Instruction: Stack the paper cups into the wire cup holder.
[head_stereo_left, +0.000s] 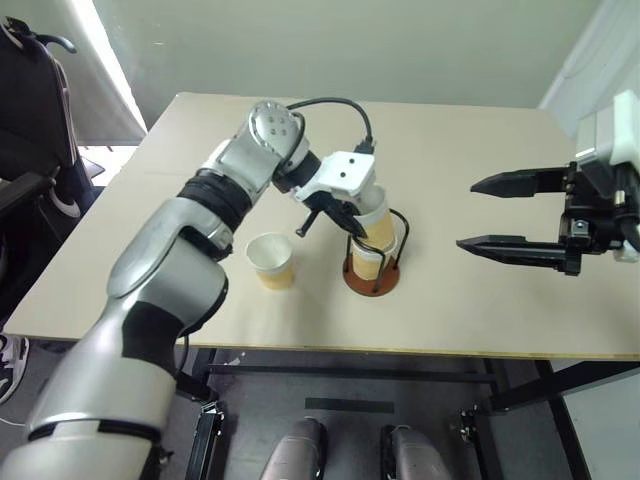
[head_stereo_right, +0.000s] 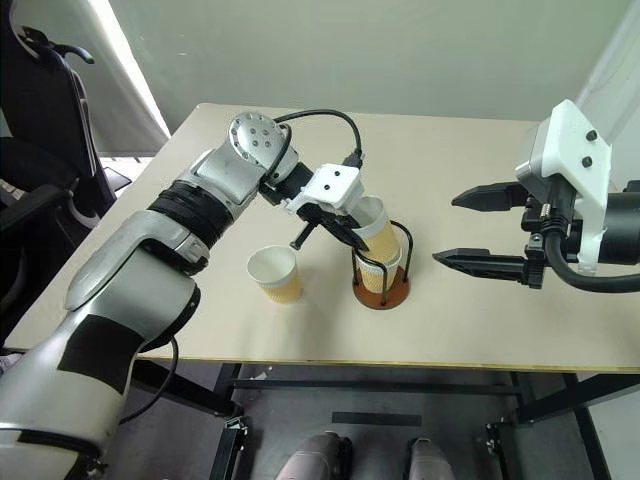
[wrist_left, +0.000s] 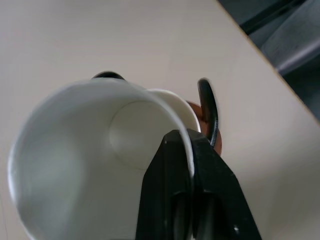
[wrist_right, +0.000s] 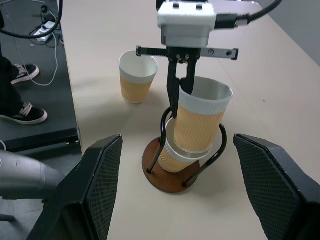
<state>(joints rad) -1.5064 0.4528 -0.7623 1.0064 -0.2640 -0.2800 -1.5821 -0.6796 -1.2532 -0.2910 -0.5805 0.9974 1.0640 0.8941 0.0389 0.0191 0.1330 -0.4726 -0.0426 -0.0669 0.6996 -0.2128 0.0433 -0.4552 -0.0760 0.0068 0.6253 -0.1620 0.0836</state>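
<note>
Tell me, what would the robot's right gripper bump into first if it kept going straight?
Probably the upper cup held by the left gripper, tilted in the wire cup holder. Depth is hard to judge.

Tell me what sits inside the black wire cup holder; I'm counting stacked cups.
One tan paper cup sits in the wire holder; a second cup, pinched by the left gripper, nests tilted into it. Their bottoms are hidden.

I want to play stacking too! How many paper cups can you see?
3. One sits in the wire cup holder; a second, pinched by the left gripper, is partly nested in it; a third stands alone on the table.
</note>
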